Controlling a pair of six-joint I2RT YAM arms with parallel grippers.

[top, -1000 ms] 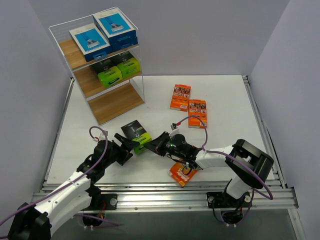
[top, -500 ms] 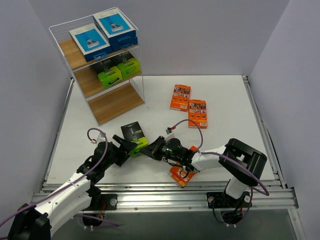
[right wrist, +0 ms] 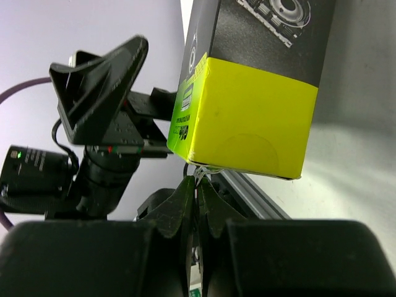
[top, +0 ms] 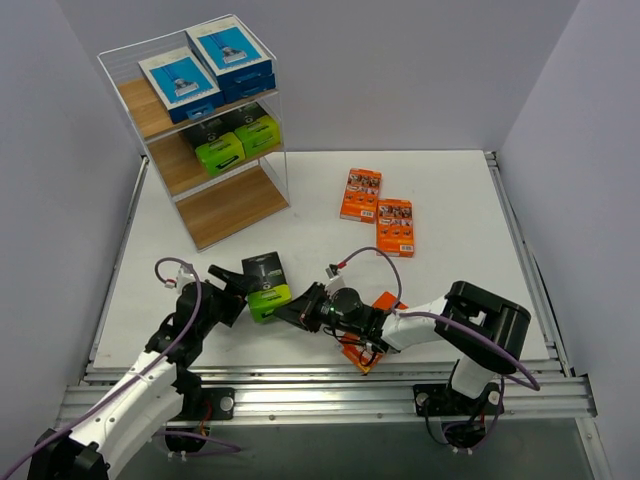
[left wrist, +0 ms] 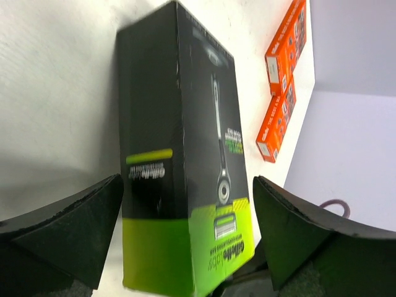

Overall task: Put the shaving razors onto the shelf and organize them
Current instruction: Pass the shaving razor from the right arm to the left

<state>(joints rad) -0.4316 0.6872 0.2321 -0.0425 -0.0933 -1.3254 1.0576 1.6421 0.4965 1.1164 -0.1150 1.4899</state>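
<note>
**Item in hand:** black pack with a lime-green end, held up above the bench near the middle, just left of centre.

**Right tool**: fingers pressed together, tips against the lower edge of the pack's green end. They nip a thin tab there.

**Left tool**: fingers spread wide, one on each side of the pack, neither touching it.

**Shelf**, far left: two blue-and-white packs on top, two green-ended packs on the middle board, bottom board bare.

**Also out:** two orange packs on the far right of the bench, and a third near, partly under the right arm.

**Step, as judged:** passing the black-and-green pack from right to left, likely bound for the middle board.

**Next move calls for:** close your left tool squarely on the pack's long sides, then draw the right tool off before carrying it off. The pack looks light and may swing if nudged.

**Change from a second ago:** the pack has moved left and nearer, the right arm has reached further left, and the left arm has drawn back.
</note>
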